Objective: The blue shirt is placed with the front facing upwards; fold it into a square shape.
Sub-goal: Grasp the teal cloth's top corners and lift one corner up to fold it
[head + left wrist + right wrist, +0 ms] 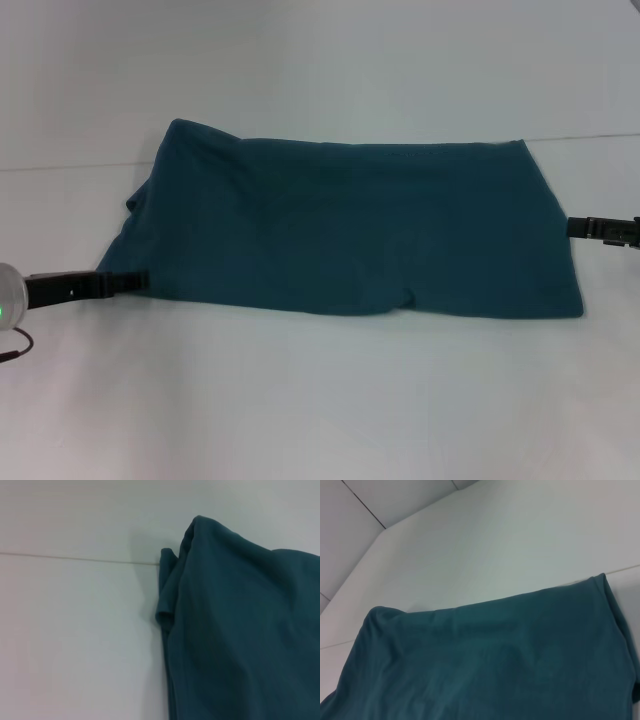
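Note:
The blue shirt [350, 230] lies on the white table as a wide, flat band, plain teal side up, with no lettering showing. Its left end is bunched into loose folds [167, 595]. My left gripper [135, 282] sits low at the shirt's front left corner, touching the cloth edge. At the middle of the shirt's right edge is my right gripper [575, 227]. Neither wrist view shows its own gripper. The left wrist view has the shirt's [240, 630] folded left end, and the right wrist view looks across the shirt's [485, 660] smooth top.
The white table [300, 400] stretches in front of the shirt and to both sides. A thin seam line [60, 165] crosses the surface behind the shirt. A tiled floor shows beyond the table's far edge.

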Tool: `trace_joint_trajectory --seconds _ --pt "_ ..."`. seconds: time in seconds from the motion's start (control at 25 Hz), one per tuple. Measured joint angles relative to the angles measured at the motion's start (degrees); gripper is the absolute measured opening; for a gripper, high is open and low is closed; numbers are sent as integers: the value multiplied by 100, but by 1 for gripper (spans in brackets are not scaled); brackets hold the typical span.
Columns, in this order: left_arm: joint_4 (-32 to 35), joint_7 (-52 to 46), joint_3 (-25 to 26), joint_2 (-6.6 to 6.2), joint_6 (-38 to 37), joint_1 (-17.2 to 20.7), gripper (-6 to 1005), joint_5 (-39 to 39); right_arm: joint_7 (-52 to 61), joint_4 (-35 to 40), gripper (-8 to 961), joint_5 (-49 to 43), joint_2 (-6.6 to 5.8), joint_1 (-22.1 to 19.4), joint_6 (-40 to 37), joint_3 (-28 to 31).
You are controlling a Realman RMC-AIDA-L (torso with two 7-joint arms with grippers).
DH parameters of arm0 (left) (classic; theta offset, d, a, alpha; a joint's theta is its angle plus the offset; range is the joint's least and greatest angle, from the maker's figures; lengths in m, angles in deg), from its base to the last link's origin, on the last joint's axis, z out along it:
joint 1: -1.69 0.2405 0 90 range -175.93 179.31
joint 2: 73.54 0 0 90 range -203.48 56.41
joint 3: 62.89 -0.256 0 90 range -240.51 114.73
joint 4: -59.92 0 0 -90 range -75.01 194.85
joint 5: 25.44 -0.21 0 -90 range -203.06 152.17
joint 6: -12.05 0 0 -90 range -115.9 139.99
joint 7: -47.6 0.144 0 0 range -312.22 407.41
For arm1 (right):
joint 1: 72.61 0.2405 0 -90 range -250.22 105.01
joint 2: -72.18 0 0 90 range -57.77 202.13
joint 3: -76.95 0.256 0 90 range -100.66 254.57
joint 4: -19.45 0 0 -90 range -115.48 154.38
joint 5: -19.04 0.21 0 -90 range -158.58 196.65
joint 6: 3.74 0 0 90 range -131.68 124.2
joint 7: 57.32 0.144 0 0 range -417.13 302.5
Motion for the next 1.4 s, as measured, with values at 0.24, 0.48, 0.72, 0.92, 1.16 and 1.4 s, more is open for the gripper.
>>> trace_joint_trajectory --seconds 0.24,0.48,0.72,0.92,1.16,1.4 --pt "-8 1 -112 10 -3 -26 933 5 0 -1 898 -3 0 -10 -1 3" --pt "-9 2 -141 20 -4 -59 932 22 0 -11 897 -7 -6 -17 -1 17" --pt "-4 5 -141 20 15 -66 931 7 0 -10 897 -7 -9 -11 -1 17" --pt "24 17 -148 20 104 -68 930 -11 0 6 898 -2 -7 -5 -1 25" --pt "22 -44 -149 14 164 -68 814 -22 0 9 898 2 2 7 -1 34" --pt "-2 -49 -149 11 321 -75 578 -99 0 9 898 3 11 9 -1 33"
